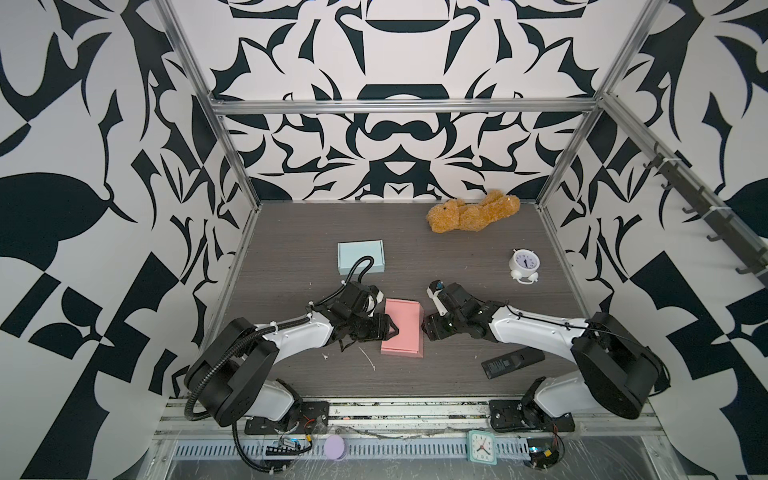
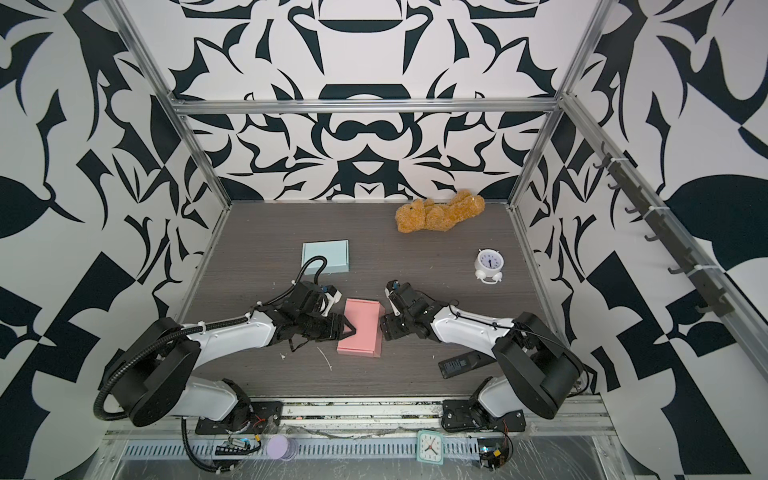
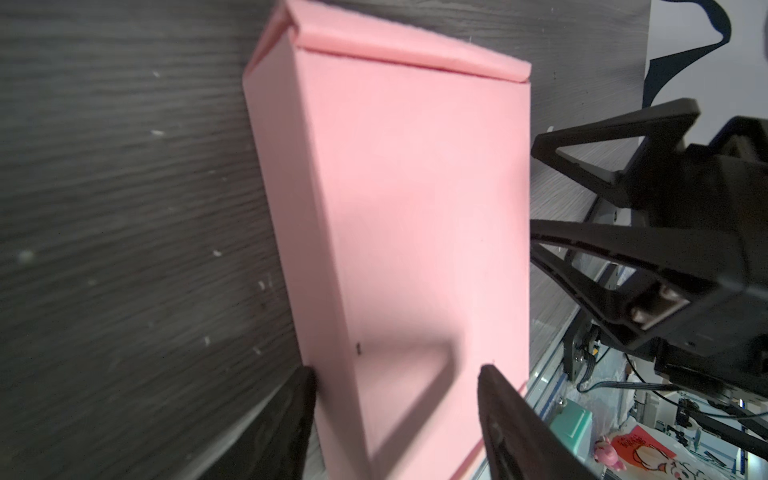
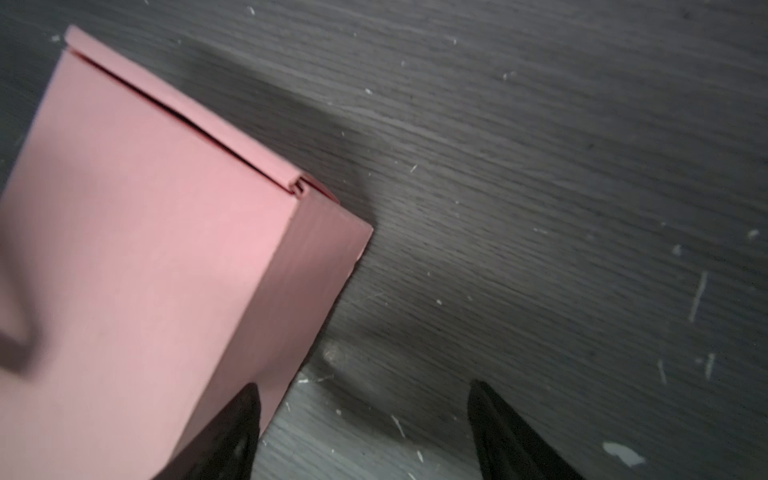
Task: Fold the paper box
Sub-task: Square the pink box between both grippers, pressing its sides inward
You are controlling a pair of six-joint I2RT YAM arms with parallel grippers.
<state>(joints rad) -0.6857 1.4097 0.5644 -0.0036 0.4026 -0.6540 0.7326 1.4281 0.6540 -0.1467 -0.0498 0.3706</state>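
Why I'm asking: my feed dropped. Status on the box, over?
Left gripper open, straddling pink box edge. Right gripper open beside it. Box looks closed. Remote lies clear.

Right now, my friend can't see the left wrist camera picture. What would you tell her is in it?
A pink paper box, lid down, lies on a dark wooden table and fills the middle of the picture. The left gripper is open, its black jaws straddling one long edge. The right gripper, also open, sits at the opposite side.
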